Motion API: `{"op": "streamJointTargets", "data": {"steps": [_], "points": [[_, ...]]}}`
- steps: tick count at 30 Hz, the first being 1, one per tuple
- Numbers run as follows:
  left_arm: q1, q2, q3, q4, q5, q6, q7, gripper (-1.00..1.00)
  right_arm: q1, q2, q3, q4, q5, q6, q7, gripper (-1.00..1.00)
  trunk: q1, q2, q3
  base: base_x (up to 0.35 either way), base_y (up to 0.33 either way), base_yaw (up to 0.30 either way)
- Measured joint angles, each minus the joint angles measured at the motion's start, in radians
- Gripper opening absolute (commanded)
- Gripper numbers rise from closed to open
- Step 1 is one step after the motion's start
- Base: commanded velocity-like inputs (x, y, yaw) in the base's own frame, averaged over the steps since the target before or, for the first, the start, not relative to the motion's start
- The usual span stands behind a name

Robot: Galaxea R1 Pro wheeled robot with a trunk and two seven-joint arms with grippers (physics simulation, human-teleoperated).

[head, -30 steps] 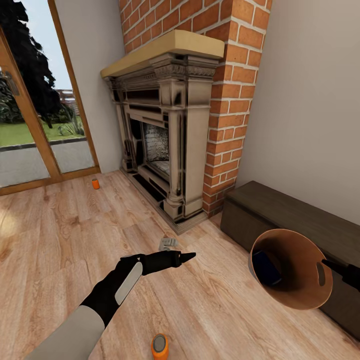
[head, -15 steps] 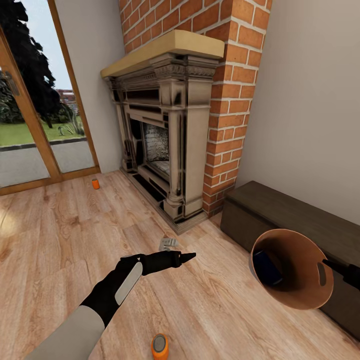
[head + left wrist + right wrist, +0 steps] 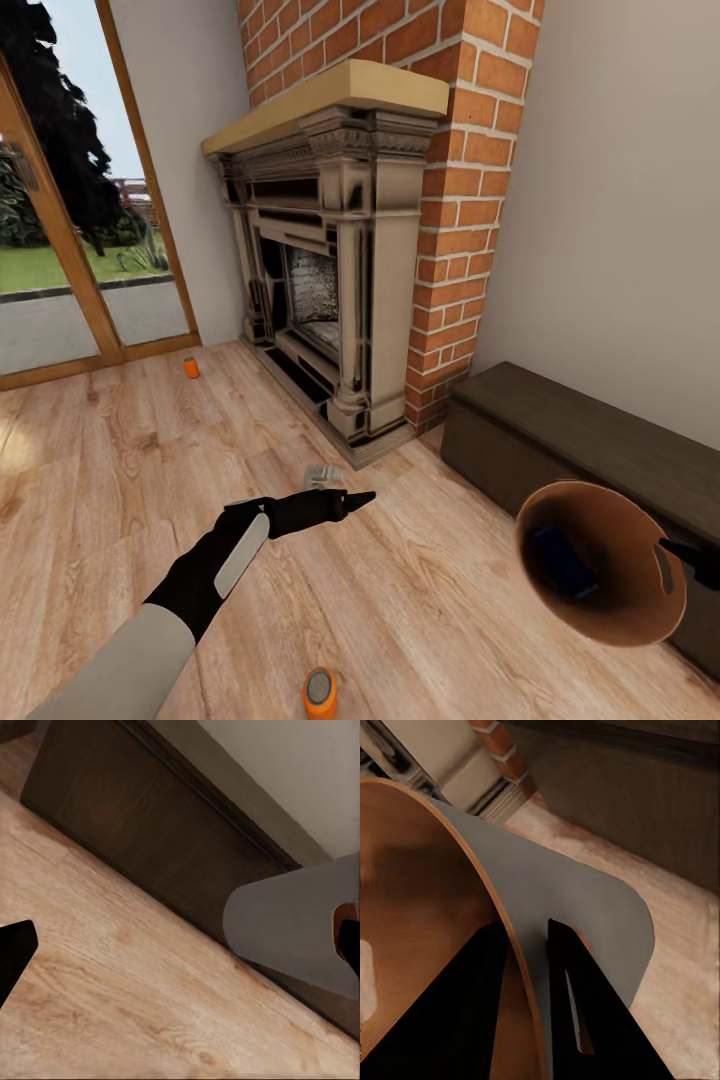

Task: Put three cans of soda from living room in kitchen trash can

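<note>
My right gripper (image 3: pixel 688 556) is shut on the rim of the trash can (image 3: pixel 625 600), which hangs tilted above the floor with its brown inside facing the head camera. The right wrist view has one finger (image 3: pixel 472 1005) inside the rim and the other outside, against the grey wall (image 3: pixel 577 907). A blue soda can (image 3: pixel 560 562) lies inside the bin. One orange can (image 3: pixel 320 692) stands on the floor close to me. The other orange can (image 3: pixel 191 367) stands far off by the glass door. My left gripper (image 3: pixel 345 500) is open, hovering over the floor left of the bin, whose grey side (image 3: pixel 300 930) faces it.
A brick fireplace (image 3: pixel 340 290) with a beige surround stands ahead. A low dark wooden cabinet (image 3: pixel 560 430) runs along the right wall, just behind the bin. Wood-framed glass doors (image 3: pixel 60 250) are at the left. Light wood floor (image 3: pixel 120 470) stretches between.
The bin has moved down and to the right and tipped further over. My left arm has shifted slightly left and up. Both orange cans have stayed put.
</note>
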State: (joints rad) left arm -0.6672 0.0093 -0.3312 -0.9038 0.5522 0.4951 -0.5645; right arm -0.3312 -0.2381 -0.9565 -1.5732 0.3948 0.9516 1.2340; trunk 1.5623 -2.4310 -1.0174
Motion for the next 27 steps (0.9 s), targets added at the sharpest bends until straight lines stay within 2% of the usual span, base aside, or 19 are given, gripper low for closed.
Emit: {"op": "streamJointTargets", "data": {"steps": [10,12,15,19,27], "points": [[0.000,0.004,0.000,0.045,-0.011,-0.004,-0.002,1.00,0.001,0.000,-0.002,0.009,0.076,-0.042,0.005,-1.00,0.000,0.000,0.000,0.000,0.000,0.000],[0.000,-0.001,-0.006,0.036,-0.008,0.001,-0.013,1.00,-0.009,0.006,-0.014,0.021,0.098,-0.065,0.005,-1.00,0.000,0.000,0.000,0.000,0.000,0.000],[0.000,0.000,-0.007,0.030,-0.009,0.005,-0.012,1.00,-0.008,0.005,-0.031,0.025,0.112,-0.075,0.005,-1.00,0.000,0.000,0.000,0.000,0.000,0.000],[0.000,0.000,-0.008,0.027,-0.012,0.006,-0.010,1.00,-0.007,0.027,-0.040,0.031,0.133,-0.082,0.007,-1.00,0.000,0.000,0.000,0.000,0.000,0.000],[0.000,0.000,-0.008,0.026,-0.013,0.007,-0.008,1.00,-0.006,0.031,-0.042,0.032,0.162,-0.092,0.008,-1.00,0.000,0.000,0.000,0.000,0.000,0.000]]}}
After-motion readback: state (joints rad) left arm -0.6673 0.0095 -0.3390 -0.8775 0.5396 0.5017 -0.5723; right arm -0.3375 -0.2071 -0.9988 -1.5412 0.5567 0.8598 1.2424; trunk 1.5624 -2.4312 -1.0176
